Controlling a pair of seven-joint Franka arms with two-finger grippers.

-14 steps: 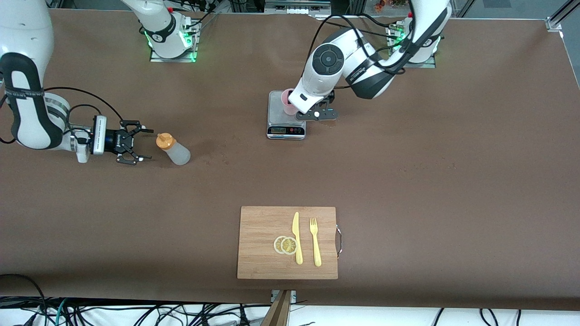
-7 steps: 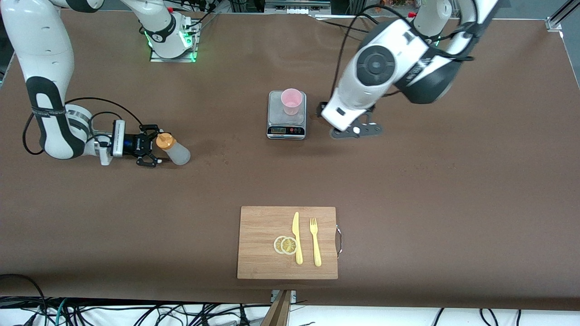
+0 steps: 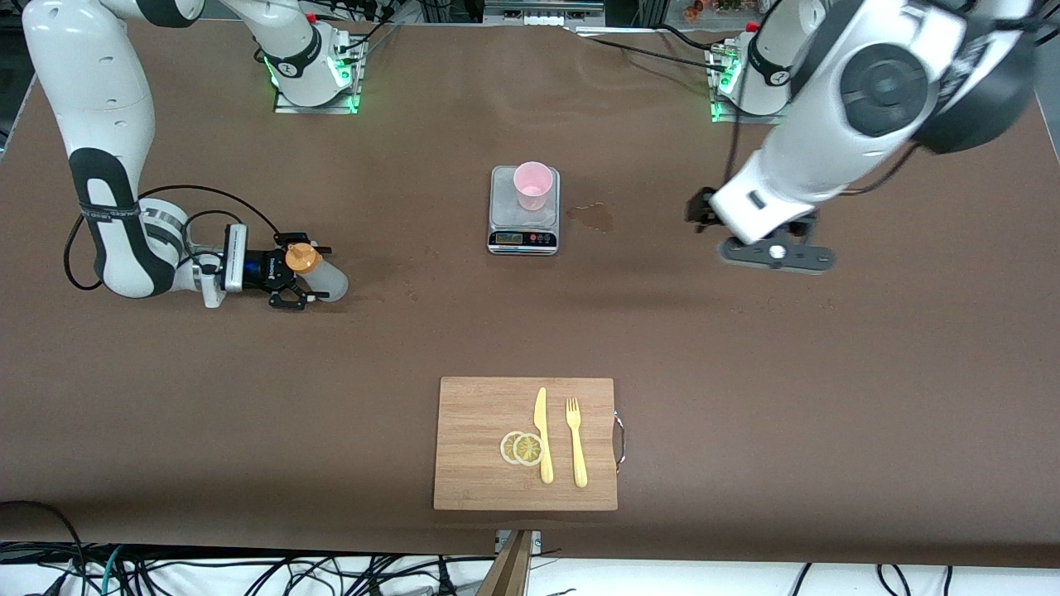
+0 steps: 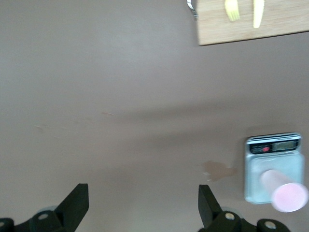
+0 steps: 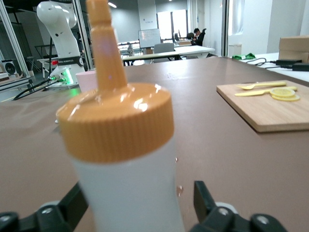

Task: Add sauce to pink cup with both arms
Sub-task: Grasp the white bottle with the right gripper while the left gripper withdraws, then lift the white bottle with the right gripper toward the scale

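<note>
Toward the right arm's end of the bench from the scale (image 3: 523, 217): sauce (image 3: 319, 273) between open right end effector (image 3: 296, 275) fingers, ungripped. Pink cup (image 3: 532, 185) on scale, unfilled. Left end effector (image 4: 143, 205) open, empty, aloft.

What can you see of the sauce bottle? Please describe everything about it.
The sauce bottle is small, with a translucent whitish, plastic-looking body and a ribbed orange cap that ends in a narrow nozzle. It stands upright on the brown table at the right arm's end. The right gripper has its open fingers on either side of the bottle; whether they touch it cannot be told.
</note>
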